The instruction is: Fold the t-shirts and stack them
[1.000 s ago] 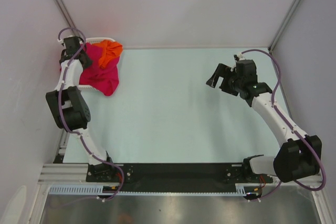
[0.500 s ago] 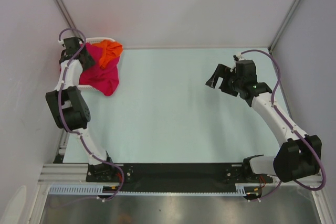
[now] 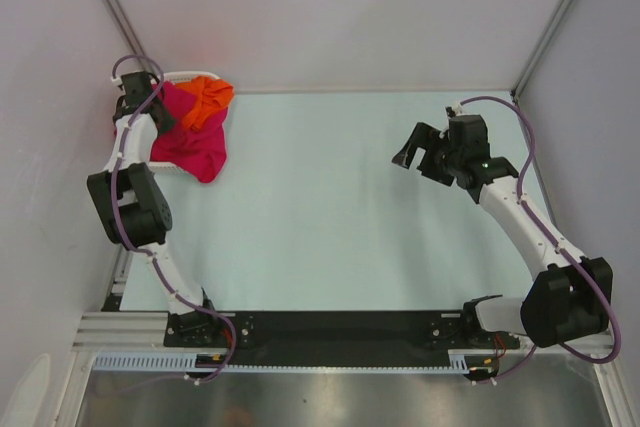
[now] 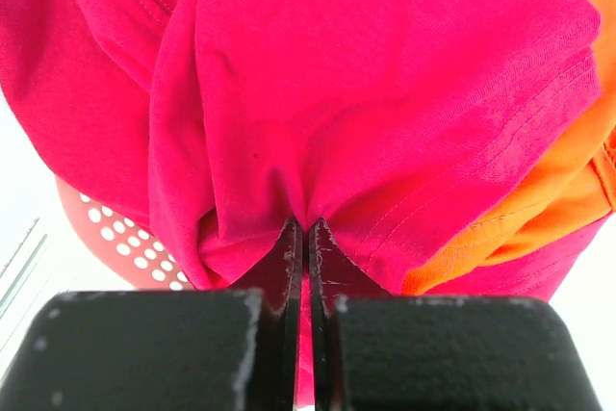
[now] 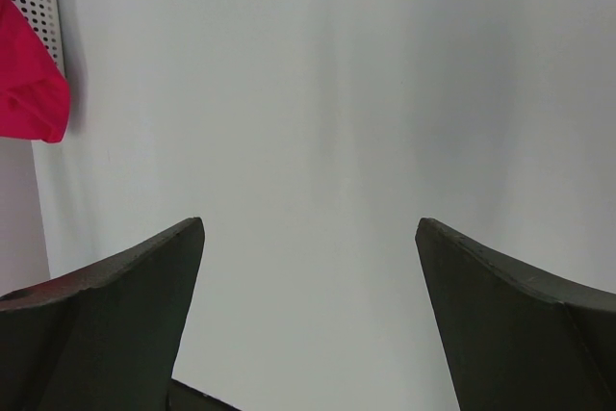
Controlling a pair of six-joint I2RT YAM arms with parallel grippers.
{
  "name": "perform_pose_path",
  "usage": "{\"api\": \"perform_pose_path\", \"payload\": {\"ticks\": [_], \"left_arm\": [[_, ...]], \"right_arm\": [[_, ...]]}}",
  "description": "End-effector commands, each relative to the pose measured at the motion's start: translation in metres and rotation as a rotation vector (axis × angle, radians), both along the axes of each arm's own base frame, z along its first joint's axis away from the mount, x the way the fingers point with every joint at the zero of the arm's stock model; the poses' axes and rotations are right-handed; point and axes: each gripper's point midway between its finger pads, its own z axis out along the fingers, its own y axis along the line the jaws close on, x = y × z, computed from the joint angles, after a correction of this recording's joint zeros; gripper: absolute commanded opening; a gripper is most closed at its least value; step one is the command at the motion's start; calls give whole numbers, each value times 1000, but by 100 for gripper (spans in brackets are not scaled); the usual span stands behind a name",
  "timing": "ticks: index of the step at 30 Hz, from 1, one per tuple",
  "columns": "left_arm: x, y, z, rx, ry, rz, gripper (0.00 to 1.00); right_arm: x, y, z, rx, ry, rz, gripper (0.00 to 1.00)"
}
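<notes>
The left gripper (image 4: 308, 230) has its fingers pinched together on a fold of the pink shirt (image 4: 385, 74), which bunches up just beyond the tips. The orange shirt (image 4: 568, 170) lies to their right and the basket (image 4: 125, 249) to their lower left. The right gripper (image 5: 308, 226) holds its fingers wide apart above the table (image 5: 308, 93), well away from the shirts, which lie far off to the fingers' left.

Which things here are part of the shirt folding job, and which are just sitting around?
For the job: crimson-pink t-shirts, heaped in the far left corner; orange t-shirt beside them; left gripper, shut on crimson-pink fabric; right gripper, open above the table.
Just lying about: white perforated basket under the shirts; table.
</notes>
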Motion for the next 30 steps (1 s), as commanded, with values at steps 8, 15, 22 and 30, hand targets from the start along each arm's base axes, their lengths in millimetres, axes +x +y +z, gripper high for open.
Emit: {"api": "perform_pose_path", "payload": {"ticks": [8,15,22,30], "left_arm": [[-2,10,64,85,-131,3,0],[-12,8,96,97,-189,19,0],[-24,5,102,87,-191,36,0],[-32,9,112,120,-189,49,0]], "right_arm": [[-3,4,14,57,-47,-10,100],[-12,49,43,205,-164,223,100],[0,152,97,196,-323,455,100],[19,162,86,231,-288,367,100]]}}
